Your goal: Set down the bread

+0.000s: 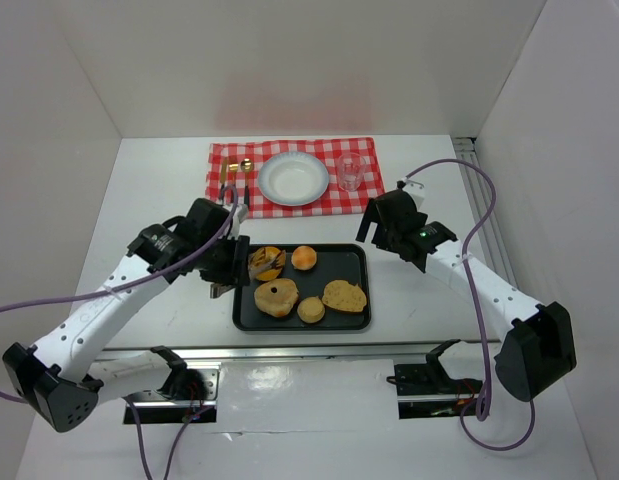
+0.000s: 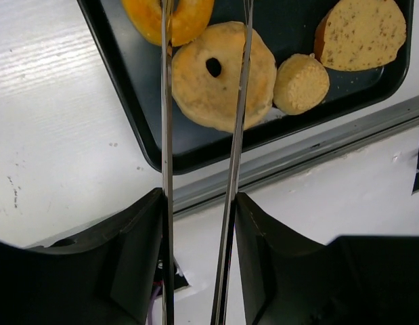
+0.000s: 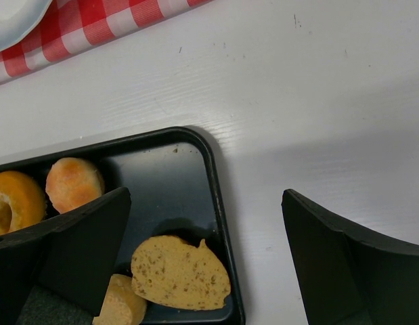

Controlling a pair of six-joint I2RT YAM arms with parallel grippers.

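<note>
- We find the bread, the orange glazed ring, in the far-left part of the black tray, just beyond the paler bagel.
- The left end effector reaches in from the tray's left side with its thin fingers narrowly parted. One finger crosses the ring and the other passes clear of its rim, so we judge nothing is clamped (the tips run out of the wrist view).
- The ring lies straight ahead at those tips; being round, it offers no long axis.
- The right end effector hovers wide and empty over the worktop by the tray's far-right corner, so the left arm is nearer.
</note>
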